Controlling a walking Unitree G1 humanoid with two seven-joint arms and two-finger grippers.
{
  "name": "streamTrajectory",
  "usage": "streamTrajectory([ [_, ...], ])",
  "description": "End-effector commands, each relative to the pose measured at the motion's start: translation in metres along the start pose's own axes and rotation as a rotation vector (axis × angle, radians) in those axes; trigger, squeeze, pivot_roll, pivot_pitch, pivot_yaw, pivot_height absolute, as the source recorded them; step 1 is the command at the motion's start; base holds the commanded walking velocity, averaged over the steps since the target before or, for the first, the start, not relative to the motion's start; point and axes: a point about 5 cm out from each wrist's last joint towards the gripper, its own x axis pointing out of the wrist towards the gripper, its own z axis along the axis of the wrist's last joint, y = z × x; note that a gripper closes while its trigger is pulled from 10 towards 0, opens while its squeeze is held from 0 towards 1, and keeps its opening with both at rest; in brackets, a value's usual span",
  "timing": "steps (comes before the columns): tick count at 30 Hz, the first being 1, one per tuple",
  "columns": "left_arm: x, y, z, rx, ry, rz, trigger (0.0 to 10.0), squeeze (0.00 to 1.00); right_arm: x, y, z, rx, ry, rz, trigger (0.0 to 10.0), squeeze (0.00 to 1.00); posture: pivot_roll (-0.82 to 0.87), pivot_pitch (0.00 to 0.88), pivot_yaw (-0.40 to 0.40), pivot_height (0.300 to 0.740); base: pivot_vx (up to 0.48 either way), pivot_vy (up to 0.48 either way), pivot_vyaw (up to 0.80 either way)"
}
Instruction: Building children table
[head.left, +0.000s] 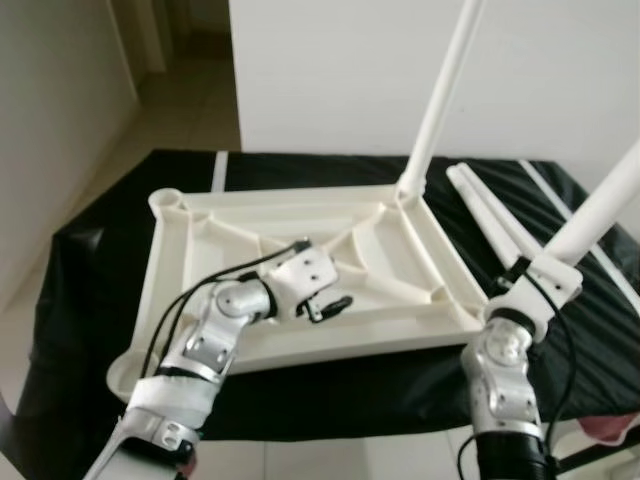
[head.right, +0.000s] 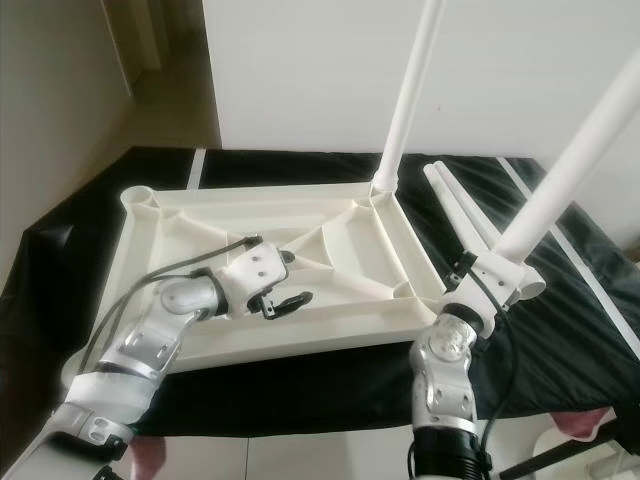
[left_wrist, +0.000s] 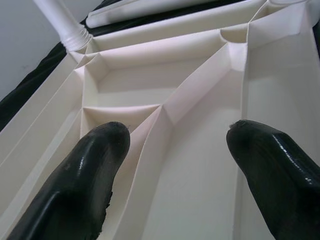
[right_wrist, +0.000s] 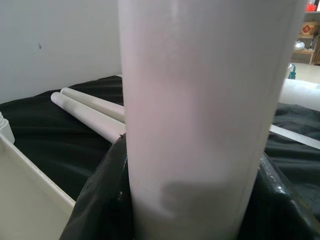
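while my right gripper (right_wrist: 190, 200) is clamping its fingers around a white table leg (head.right: 570, 160), i'm holding that leg tilted up and off to my right, its lower end just off the near right corner of the tabletop (head.left: 250, 225). the tabletop is lying upside down on a low surface draped in a black cloth (head.left: 90, 270), ribbed underside facing up, taking up most of the middle of the cloth and reaching close to its near edge.

one leg (head.left: 440, 95) is already standing upright in the socket at the tabletop's far right corner. two more loose legs (head.left: 490, 215) are lying side by side on the cloth just beside the tabletop's right edge, touching each other along their length. the empty socket (head.left: 167, 200) at the far left corner is sitting open.

my left gripper (left_wrist: 175, 135) is hovering over the middle of the underside, fingers (left_wrist: 95, 150) spread apart with nothing between them, pointing toward the tabletop's right edge. in the left wrist view i'm looking across the diagonal ribs, with the base of the standing leg at the upper left. can't really tell if the fingertips are touching the plastic or floating just above it.

a white wall (head.left: 330, 70) is rising right behind the far edge of the cloth, and pale floor (head.left: 180, 105) is showing off to the far left.
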Motion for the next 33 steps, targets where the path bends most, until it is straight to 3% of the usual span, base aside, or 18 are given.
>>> streamTrajectory([
  [1,0.002,0.0,0.001,0.002,0.0,0.063,10.0,0.0,-0.009,-0.016,-0.05,-0.093,0.254,-0.047,10.0,0.0,0.03,0.0,-0.005,0.74,0.0,0.0,0.0],
  [11,0.001,0.0,0.0,0.003,0.001,0.064,10.0,0.0,-0.008,-0.013,-0.049,-0.097,0.237,-0.014,10.0,0.0,0.03,0.0,-0.005,0.74,0.0,0.0,0.0],
  [12,0.0,0.0,0.0,0.003,0.002,0.064,10.0,0.0,-0.007,-0.013,-0.044,-0.081,0.201,0.026,10.0,1.0,0.03,0.0,-0.004,0.74,0.0,0.0,0.0],
  [17,0.0,-0.001,0.0,0.003,0.002,0.062,10.0,0.0,-0.002,-0.014,-0.034,-0.046,0.129,0.135,10.0,1.0,0.03,0.0,-0.003,0.74,0.0,0.0,0.0],
  [18,0.0,-0.002,0.0,0.003,0.001,0.061,10.0,0.0,-0.001,-0.015,-0.032,-0.038,0.123,0.154,10.0,0.73,0.03,0.0,-0.003,0.74,0.0,0.0,0.0],
  [20,0.0,-0.002,0.0,0.003,0.001,0.061,10.0,0.0,-0.001,-0.015,-0.032,-0.038,0.123,0.154,10.0,0.73,0.03,0.0,-0.003,0.74,0.0,0.0,0.0],
  [21,0.0,-0.002,0.0,0.003,0.002,0.061,10.0,0.0,0.002,-0.017,-0.028,-0.023,0.1,0.198,10.0,0.0,0.03,0.0,-0.002,0.74,0.0,0.0,0.0],
  [22,0.0,-0.002,0.0,0.003,0.002,0.061,10.0,0.0,0.002,-0.017,-0.028,-0.023,0.1,0.198,10.0,0.0,0.03,0.0,-0.002,0.74,0.0,0.0,0.0],
  [26,0.0,-0.001,0.0,0.002,0.002,0.059,10.0,0.0,0.018,-0.028,-0.016,-0.067,0.052,0.424,10.0,0.0,0.03,0.0,-0.001,0.74,0.0,0.0,0.0],
  [33,0.0,-0.002,0.0,0.003,0.003,0.056,10.0,0.0,0.022,-0.031,-0.011,-0.108,0.037,0.534,10.0,0.0,0.02,0.0,-0.001,0.74,0.0,0.0,0.0],
])
